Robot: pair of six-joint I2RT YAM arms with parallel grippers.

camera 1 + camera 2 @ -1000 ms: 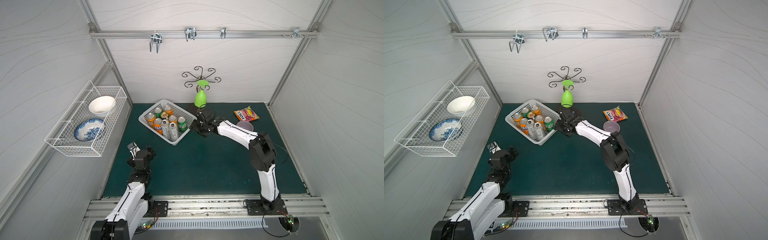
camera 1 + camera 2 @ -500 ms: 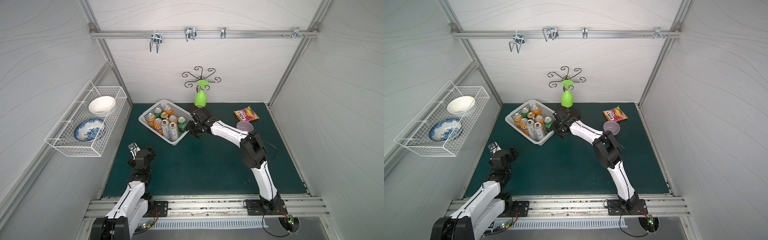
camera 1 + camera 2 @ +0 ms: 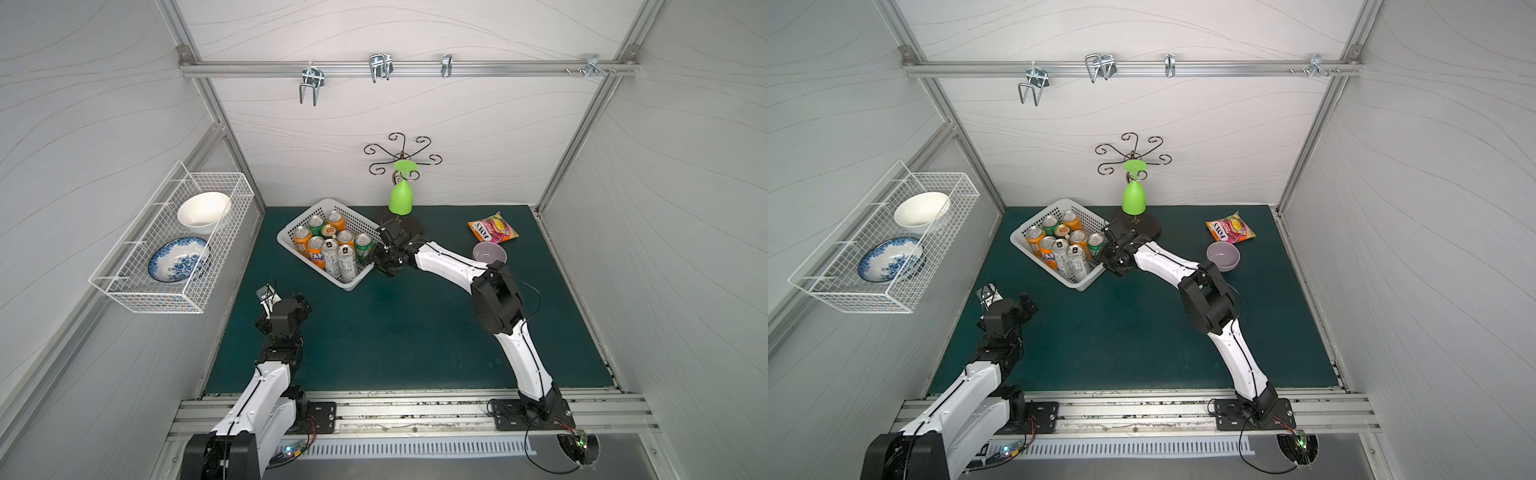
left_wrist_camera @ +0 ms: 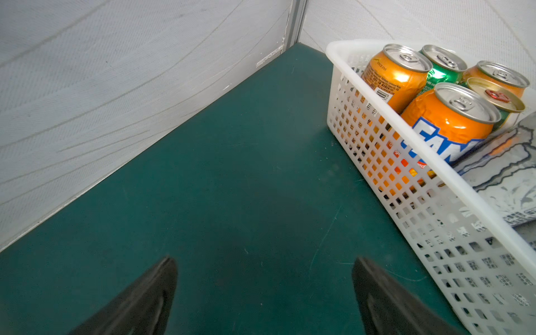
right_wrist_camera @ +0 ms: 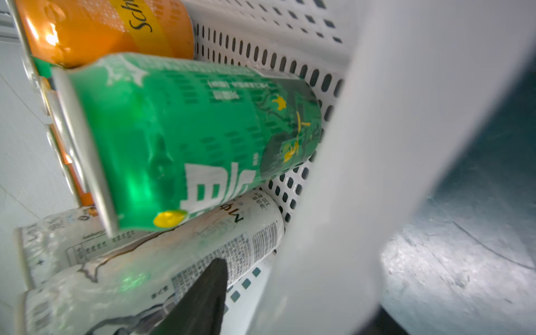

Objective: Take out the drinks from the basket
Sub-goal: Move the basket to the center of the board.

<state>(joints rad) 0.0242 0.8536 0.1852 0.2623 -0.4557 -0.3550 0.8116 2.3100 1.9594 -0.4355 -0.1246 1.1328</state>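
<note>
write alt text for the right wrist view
Close-up inside a white perforated basket: a green can fills the frame, an orange can beside it and two silver-white cans on its other side. One dark claw finger reaches toward them.

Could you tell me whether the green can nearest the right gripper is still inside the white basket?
Yes, inside: the green metal can stands upright within the white perforated plastic basket's rim.

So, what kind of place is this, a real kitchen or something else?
Probably a robot test cell dressed as a kitchen corner, not a real kitchen. Plain white panels on an aluminium frame enclose a green mat, both arms bolt to a rail, and a wire rack holds bowls.
</note>
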